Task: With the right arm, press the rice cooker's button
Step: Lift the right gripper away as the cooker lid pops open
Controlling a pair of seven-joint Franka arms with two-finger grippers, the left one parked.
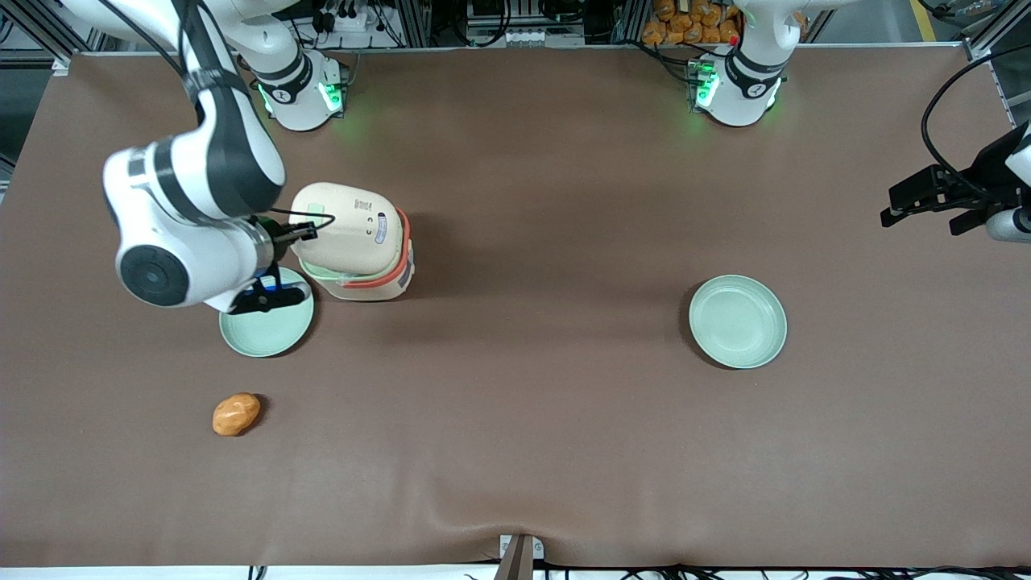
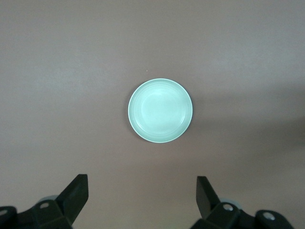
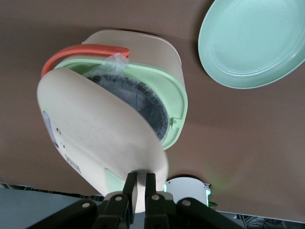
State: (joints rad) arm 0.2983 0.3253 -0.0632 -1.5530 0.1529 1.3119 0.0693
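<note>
The brown table (image 1: pixel 564 201) carries everything. The right arm (image 1: pixel 185 209) reaches to the rice cooker (image 1: pixel 358 242), which stands just beside a green plate (image 1: pixel 270 330), lid raised over its dark pot. The gripper (image 3: pixel 140 180), fingers nearly pressed together, touches the lid's edge. A second plate (image 1: pixel 737 321) lies toward the parked arm's end; a small orange object (image 1: pixel 236 414) lies nearer the front camera.

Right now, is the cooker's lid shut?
No, the cooker's lid is tipped up, showing the dark pot, with the pincer at its edge.
</note>
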